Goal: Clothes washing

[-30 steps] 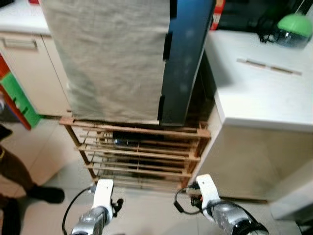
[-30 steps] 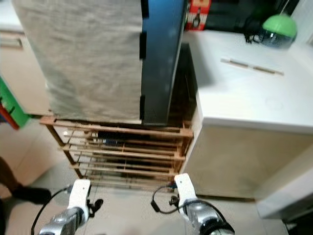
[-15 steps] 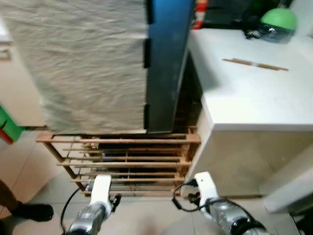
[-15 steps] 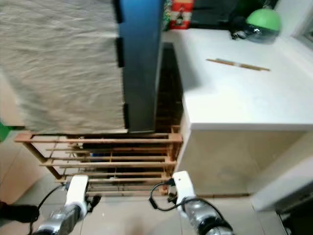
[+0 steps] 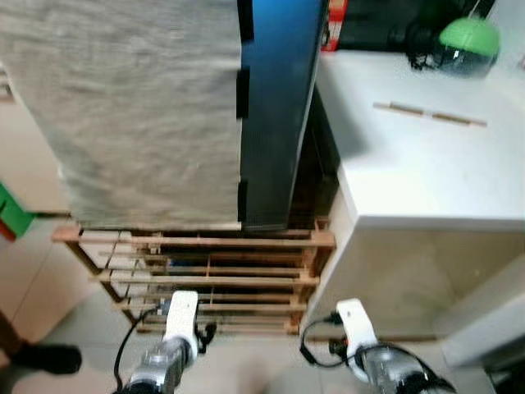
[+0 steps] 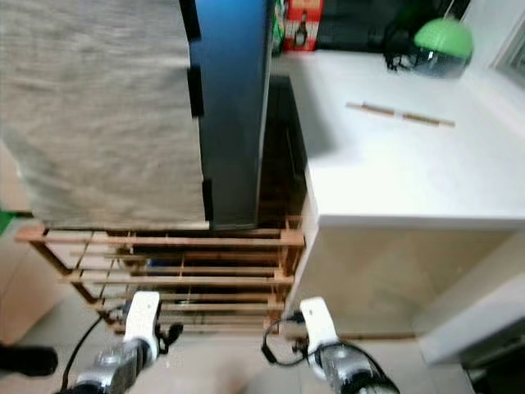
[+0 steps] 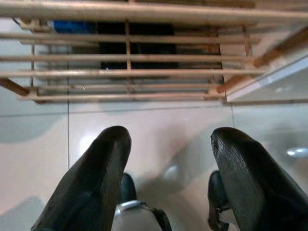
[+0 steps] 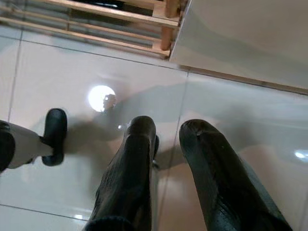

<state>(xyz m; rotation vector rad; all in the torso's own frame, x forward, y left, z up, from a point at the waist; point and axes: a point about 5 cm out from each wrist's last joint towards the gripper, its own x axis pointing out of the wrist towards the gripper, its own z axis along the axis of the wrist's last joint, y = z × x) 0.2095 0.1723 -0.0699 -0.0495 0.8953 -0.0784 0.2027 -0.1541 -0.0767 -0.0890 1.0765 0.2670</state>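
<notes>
- Head camera: I look down on a low wooden slatted rack (image 5: 205, 271) standing on pale glossy floor tiles (image 7: 38, 144).
- On top of the rack stands a tall unit draped with a beige linen cloth (image 5: 139, 107); its exposed side is a dark blue panel (image 5: 275, 107).
- Just right of the rack I see a white counter-height cabinet with a flat white top (image 5: 426, 156). On that top lie a thin wooden stick (image 5: 429, 114) and, at the far edge, a green dome-shaped object (image 5: 468, 37); a red carton (image 6: 299, 23) stands at the back.
- Task item: I cannot pick out any loose clothing or a washing machine as such; the beige cloth is the only fabric I can identify.
- Left gripper (image 7: 168, 159): low, in front of the rack, above the tiles. Fingers spread wide apart, nothing between them.
- Right gripper (image 8: 166, 139): low, near the corner where rack meets the white cabinet. Fingers parted by a narrow gap, holding nothing.
- A person's dark shoe (image 5: 51, 358) rests on the tiles at my left.
- Green and red object (image 5: 12, 217) at far left edge, too cropped to identify.
</notes>
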